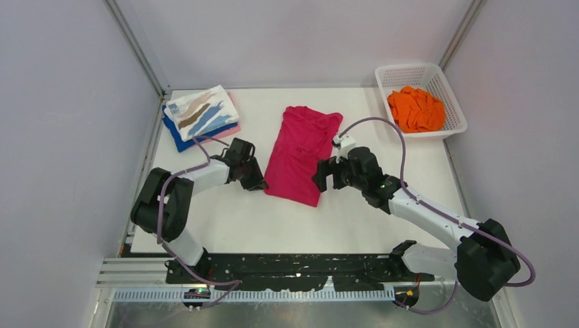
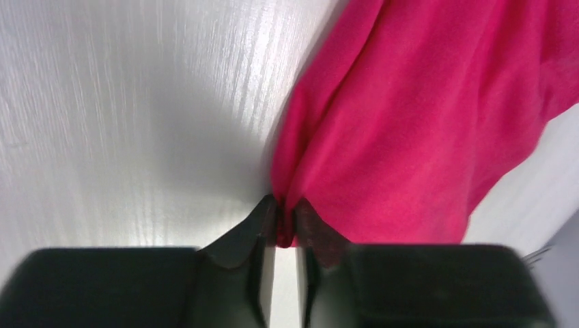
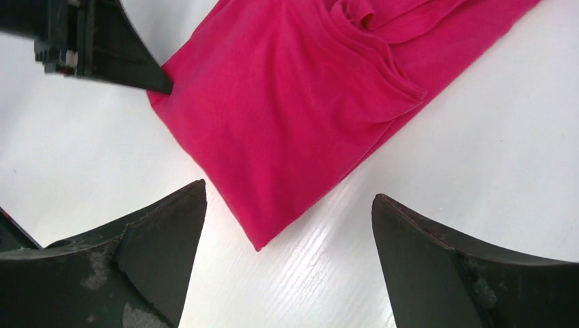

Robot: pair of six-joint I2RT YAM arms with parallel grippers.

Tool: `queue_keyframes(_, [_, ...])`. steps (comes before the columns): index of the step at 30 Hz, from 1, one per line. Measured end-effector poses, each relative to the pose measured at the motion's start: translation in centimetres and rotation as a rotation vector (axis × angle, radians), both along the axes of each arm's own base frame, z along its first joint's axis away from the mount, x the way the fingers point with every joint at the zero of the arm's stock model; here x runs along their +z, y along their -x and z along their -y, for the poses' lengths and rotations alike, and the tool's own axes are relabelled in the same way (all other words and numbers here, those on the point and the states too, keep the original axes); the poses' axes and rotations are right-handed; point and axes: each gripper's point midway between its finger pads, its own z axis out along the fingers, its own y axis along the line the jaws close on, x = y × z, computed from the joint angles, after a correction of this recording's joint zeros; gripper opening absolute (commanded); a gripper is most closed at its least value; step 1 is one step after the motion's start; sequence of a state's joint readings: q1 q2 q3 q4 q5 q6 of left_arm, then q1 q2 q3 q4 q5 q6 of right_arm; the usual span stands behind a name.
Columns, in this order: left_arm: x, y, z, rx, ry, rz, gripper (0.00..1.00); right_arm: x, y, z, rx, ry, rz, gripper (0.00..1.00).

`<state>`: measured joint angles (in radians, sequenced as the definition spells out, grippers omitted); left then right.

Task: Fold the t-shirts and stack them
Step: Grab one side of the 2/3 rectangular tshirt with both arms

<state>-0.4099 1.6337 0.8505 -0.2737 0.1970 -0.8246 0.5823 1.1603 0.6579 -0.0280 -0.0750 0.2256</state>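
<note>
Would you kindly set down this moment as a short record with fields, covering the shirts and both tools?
magenta t-shirt: folded lengthwise, lying flat mid-table
left tool: pinching the magenta t-shirt's near left edge
right tool: open, fingers still higher than the shirt's near corner
folded stack: back left; white streaked shirt on top, blue and pale pink below
orange t-shirt: crumpled in the basket, back right
</note>
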Motion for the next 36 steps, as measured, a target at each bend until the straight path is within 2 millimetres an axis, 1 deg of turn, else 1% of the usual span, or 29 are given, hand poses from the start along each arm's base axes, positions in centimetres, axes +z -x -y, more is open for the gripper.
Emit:
queue_keyframes(3, [-0.4, -0.1, 0.2, 0.000, 0.010, -0.010, 0.00, -0.1, 1.6, -1.2, 0.073, 0.047, 0.017, 0.90])
queue_keyframes(7, [-0.4, -0.1, 0.2, -0.001, 0.011, -0.008, 0.00, -1.6, 4.3, -2.8, 0.196, 0.178, 0.012, 0.79])
queue_keyframes(9, [-0.3, 0.0, 0.2, 0.001, 0.010, -0.005, 0.00, -2.4, 5.0, -3.7, 0.249, 0.251, 0.004, 0.75])
queue_keyframes(10, [-0.3, 0.1, 0.1, 0.003, 0.007, -0.003, 0.00, -2.7, 5.1, -4.3, 0.274, 0.296, 0.002, 0.71])
queue_keyframes(13, [0.0, 0.2, -0.1, 0.005, 0.005, 0.004, 0.00, -4.3, 5.1, -5.8, 0.338, 0.417, -0.008, 0.66])
queue_keyframes(16, [0.0, 0.2, -0.1, 0.007, 0.002, 0.006, 0.00, -6.2, 5.0, -6.8, 0.391, 0.523, -0.028, 0.57])
queue_keyframes(21, [0.0, 0.3, -0.2, 0.008, -0.002, 0.002, 0.00, -9.1, 4.6, -7.0, 0.437, 0.656, -0.083, 0.44])
queue_keyframes(22, [0.0, 0.3, -0.3, 0.008, -0.002, 0.000, 0.00, -9.8, 4.7, -6.9, 0.441, 0.682, -0.097, 0.39])
queue_keyframes(24, [-0.1, 0.4, -0.3, 0.008, -0.004, -0.003, 0.00, -10.7, 4.8, -6.4, 0.446, 0.724, -0.122, 0.36])
queue_keyframes(26, [-0.1, 0.5, -0.3, 0.008, -0.006, -0.007, 0.00, -10.6, 4.9, -6.3, 0.444, 0.742, -0.129, 0.36])
queue_keyframes(30, [0.3, 0.6, -0.5, 0.012, -0.011, -0.002, 0.00, -10.7, 5.2, -5.7, 0.442, 0.780, -0.148, 0.27])
queue_keyframes(31, [0.4, 0.6, -0.5, 0.012, -0.010, 0.000, 0.00, -10.8, 5.3, -5.7, 0.444, 0.786, -0.153, 0.21])
queue_keyframes(32, [0.6, 0.6, -0.5, 0.012, -0.009, 0.003, 0.00, -10.9, 5.4, -5.6, 0.444, 0.790, -0.158, 0.12])
queue_keyframes(34, [0.8, 0.7, -0.6, 0.012, -0.008, 0.006, 0.00, -11.0, 5.5, -5.5, 0.444, 0.794, -0.166, 0.06])
queue_keyframes(36, [1.2, 0.8, -0.6, 0.012, -0.006, 0.011, 0.00, -11.1, 5.7, -5.5, 0.451, 0.792, -0.173, 0.05])
